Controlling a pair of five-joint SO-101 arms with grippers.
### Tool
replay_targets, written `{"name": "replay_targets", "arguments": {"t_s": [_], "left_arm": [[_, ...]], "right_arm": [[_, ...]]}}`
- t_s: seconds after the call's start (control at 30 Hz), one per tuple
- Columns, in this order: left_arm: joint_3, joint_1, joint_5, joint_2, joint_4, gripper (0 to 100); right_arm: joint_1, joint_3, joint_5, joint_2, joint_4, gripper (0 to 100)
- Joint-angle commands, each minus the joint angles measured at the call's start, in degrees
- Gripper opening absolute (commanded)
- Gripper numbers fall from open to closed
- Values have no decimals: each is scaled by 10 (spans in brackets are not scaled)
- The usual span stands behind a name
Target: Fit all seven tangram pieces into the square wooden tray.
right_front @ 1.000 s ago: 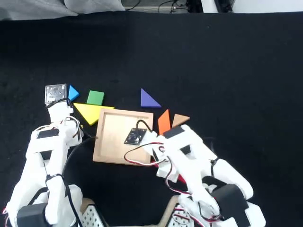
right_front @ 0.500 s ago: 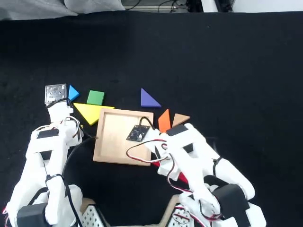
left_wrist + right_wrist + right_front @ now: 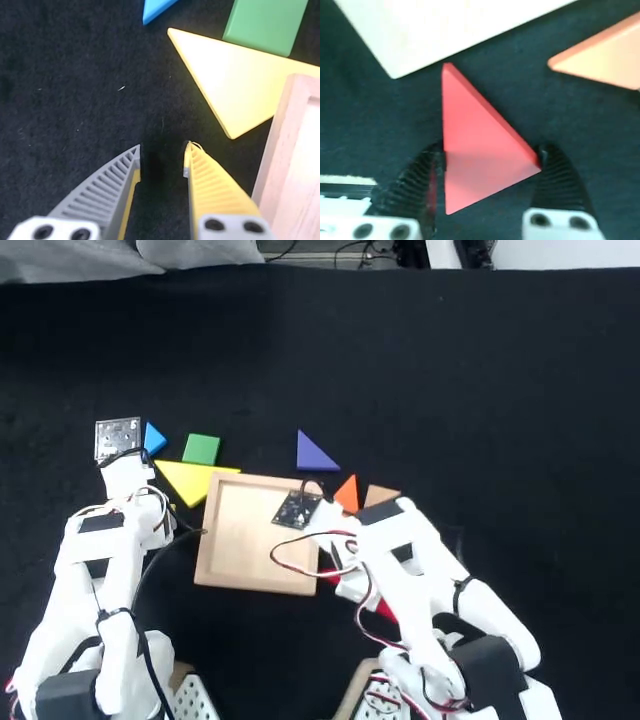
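Nearest the arm bases, the right pincer (image 3: 490, 150) is gripping the red triangle (image 3: 470, 130), one jaw pressing on each side. The piece is lying flat on the black desk (image 3: 500, 390), just off a corner of the square wooden tray (image 3: 245, 535). In the high view the right arm is covering the tray's right edge and part of the orange parallelogram (image 3: 347, 493). The tan piece (image 3: 381, 495) is lying just beside that parallelogram.

The left pincer (image 3: 163, 147) is hovering with its jaws apart over bare desk, close to the tray's left wall and just short of the yellow triangle (image 3: 190, 478), whose edge is touching the tray's far left corner.

Farther out, the green square (image 3: 201, 447), the light blue triangle (image 3: 153, 437) and the purple triangle (image 3: 315, 451) are lying on the desk outside the tray.

Compared with a second ago, the right arm is sitting farther forward along the tray's right side; the left arm is keeping still.
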Motion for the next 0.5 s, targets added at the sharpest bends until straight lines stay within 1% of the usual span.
{"name": "replay_targets", "arguments": {"t_s": [0.0,0.1,0.3,0.47], "left_arm": [[-6,0,0,-16,-9,148],[-6,0,0,-16,-9,148],[-6,0,0,-16,-9,148],[-7,0,0,-16,-9,148]], "right_arm": [[-1,7,-3,5,6,108],[1,-15,0,1,32,109],[2,-165,1,-84,188,109],[-2,-261,2,-135,258,109]]}}
